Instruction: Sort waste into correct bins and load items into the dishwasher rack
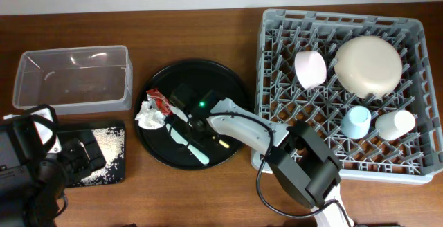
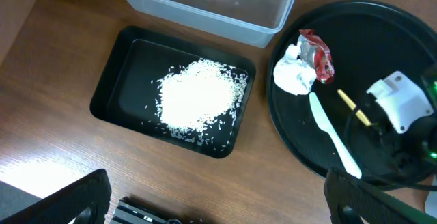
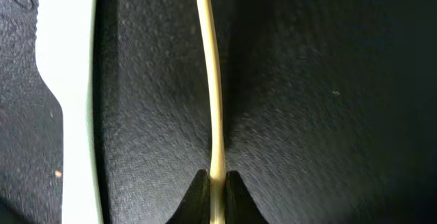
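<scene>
My right gripper (image 3: 217, 183) is shut on the thin yellow utensil (image 3: 213, 80), low over the round black tray (image 1: 221, 75). The mint-green utensil (image 3: 65, 101) lies beside it on the tray, also in the overhead view (image 1: 188, 144). The red wrapper (image 1: 159, 102) and white napkin (image 1: 149, 116) sit at the tray's left side. Rice grains (image 2: 198, 98) lie heaped in the shallow black tray (image 2: 113, 80). The clear tub (image 1: 73, 78) stands behind it. The rack (image 1: 277, 82) holds the pink bowl (image 1: 310, 69), cream bowl (image 1: 368, 64), blue cup (image 1: 356, 121) and white cup (image 1: 394, 124). My left gripper (image 2: 218, 203) is open above the rice tray.
The round black tray sits between the bins and the rack. The left arm's base (image 1: 24, 158) is at the table's front left corner. The right arm (image 1: 304, 165) reaches across the rack's front left corner.
</scene>
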`<state>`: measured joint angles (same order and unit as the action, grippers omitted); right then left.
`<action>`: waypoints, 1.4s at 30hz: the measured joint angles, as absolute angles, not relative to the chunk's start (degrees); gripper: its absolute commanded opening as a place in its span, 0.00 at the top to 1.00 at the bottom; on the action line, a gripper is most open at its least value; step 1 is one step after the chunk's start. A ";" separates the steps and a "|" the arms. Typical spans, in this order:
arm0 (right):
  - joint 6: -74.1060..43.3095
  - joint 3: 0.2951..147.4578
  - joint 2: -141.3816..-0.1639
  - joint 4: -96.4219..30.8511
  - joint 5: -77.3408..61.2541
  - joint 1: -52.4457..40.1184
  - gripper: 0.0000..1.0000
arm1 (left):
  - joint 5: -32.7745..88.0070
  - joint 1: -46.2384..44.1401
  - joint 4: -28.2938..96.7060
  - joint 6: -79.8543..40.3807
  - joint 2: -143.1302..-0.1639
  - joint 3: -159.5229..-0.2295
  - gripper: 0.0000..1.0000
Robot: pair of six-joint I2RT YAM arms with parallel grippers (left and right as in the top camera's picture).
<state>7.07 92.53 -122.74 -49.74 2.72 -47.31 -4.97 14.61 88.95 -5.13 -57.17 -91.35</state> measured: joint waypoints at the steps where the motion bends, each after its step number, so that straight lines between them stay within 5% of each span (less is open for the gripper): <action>1: 7.07 93.38 -122.74 -50.85 3.29 -47.31 0.96 | -4.97 14.61 88.95 -5.15 -57.17 -91.35 0.01; 11: -4.58 112.25 -118.39 -68.55 13.87 -44.99 0.96 | -4.97 14.61 88.92 -5.13 -57.17 -91.35 0.01; 21: -26.33 118.80 -113.58 -74.83 6.46 -18.11 0.96 | -4.97 14.61 88.95 -5.13 -57.17 -91.35 0.01; 33: -28.86 118.69 -122.83 -74.52 1.04 -16.97 0.96 | -4.97 14.61 88.95 -5.13 -57.17 -91.35 0.01; 34: -28.10 118.65 -123.37 -74.43 1.30 -16.97 0.89 | -4.97 14.61 88.95 -5.13 -57.17 -91.35 0.00; 36: -26.68 118.58 -123.96 -74.37 1.65 -17.08 0.43 | -4.97 14.61 88.95 -5.13 -57.17 -91.35 0.01; 37: -25.47 118.54 -124.05 -74.39 1.87 -17.15 0.37 | -4.97 14.61 88.95 -5.13 -57.17 -91.35 0.01; 42: -22.96 118.50 -124.05 -74.56 1.58 -17.58 0.43 | -4.97 14.61 88.95 -5.13 -57.17 -91.35 0.01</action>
<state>-22.96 118.50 -124.05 -74.56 1.58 -17.58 -4.97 14.61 88.95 -5.13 -57.17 -91.35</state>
